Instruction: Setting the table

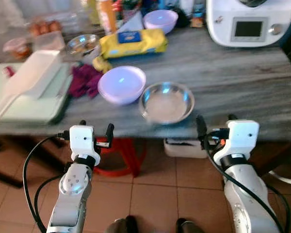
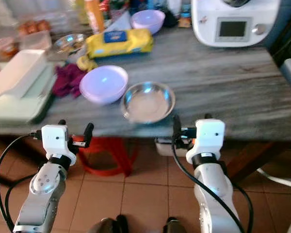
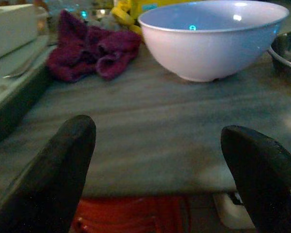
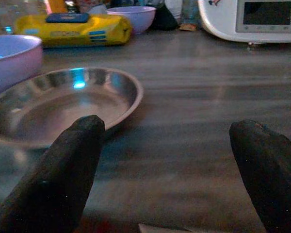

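Poised at the table edge [image 1: 262, 104], low in frame: left gripper [image 3: 155, 160] spread wide, empty, facing the lilac bowl [image 1: 121, 84]; right gripper [image 4: 169, 165] likewise agape before the steel plate [image 1: 167, 102], centre frame, ready for grasping

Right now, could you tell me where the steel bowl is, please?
In the left eye view, the steel bowl sits near the table's front edge, just right of the lavender bowl, ahead of the right end effector.

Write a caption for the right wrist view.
Open right gripper faces a steel dish near the table edge.
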You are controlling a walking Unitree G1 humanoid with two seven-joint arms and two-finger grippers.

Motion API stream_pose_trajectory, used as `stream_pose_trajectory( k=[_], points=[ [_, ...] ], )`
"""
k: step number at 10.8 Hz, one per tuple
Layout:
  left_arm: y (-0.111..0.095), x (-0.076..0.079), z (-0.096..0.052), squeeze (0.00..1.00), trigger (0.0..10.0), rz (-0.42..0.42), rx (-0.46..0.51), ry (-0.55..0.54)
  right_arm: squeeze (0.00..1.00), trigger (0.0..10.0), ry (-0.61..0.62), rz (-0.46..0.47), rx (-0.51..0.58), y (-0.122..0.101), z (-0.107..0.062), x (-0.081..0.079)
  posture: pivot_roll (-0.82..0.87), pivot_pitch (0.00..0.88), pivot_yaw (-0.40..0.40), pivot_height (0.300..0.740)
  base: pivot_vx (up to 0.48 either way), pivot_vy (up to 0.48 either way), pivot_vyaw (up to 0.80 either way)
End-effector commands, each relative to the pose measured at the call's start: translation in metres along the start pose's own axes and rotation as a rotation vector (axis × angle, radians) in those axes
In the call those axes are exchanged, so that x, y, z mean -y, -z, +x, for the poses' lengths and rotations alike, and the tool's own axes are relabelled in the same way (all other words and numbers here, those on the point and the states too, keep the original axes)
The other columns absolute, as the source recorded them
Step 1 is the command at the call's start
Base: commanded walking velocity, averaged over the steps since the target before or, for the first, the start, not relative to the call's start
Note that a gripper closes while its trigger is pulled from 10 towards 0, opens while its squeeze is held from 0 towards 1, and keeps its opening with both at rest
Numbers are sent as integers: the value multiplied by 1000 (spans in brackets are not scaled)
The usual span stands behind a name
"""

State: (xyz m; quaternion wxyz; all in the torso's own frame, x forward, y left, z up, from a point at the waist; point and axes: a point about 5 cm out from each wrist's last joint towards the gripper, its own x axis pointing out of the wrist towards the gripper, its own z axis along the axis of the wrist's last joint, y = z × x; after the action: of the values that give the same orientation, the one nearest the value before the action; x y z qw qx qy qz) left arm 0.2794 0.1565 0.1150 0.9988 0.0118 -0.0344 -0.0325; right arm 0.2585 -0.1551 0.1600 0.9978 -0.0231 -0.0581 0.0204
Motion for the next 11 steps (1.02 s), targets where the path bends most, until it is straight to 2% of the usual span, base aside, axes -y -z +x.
stream_pose_trajectory(
  k=[1, 11],
  points=[
    [6, -4, -2, 0, 10000, 14, -33, -16, 0, 10000, -4, 10, -2, 1, -1, -1, -163, 160, 111, 740, -270, 0, 0],
    [5, -4, 0, 0, 10000, 40, -41, -1, 0, 10000, 19, 30, -11, 6, 0, -2, -156, 161, 129, 740, -350, 0, 0]
  ],
)
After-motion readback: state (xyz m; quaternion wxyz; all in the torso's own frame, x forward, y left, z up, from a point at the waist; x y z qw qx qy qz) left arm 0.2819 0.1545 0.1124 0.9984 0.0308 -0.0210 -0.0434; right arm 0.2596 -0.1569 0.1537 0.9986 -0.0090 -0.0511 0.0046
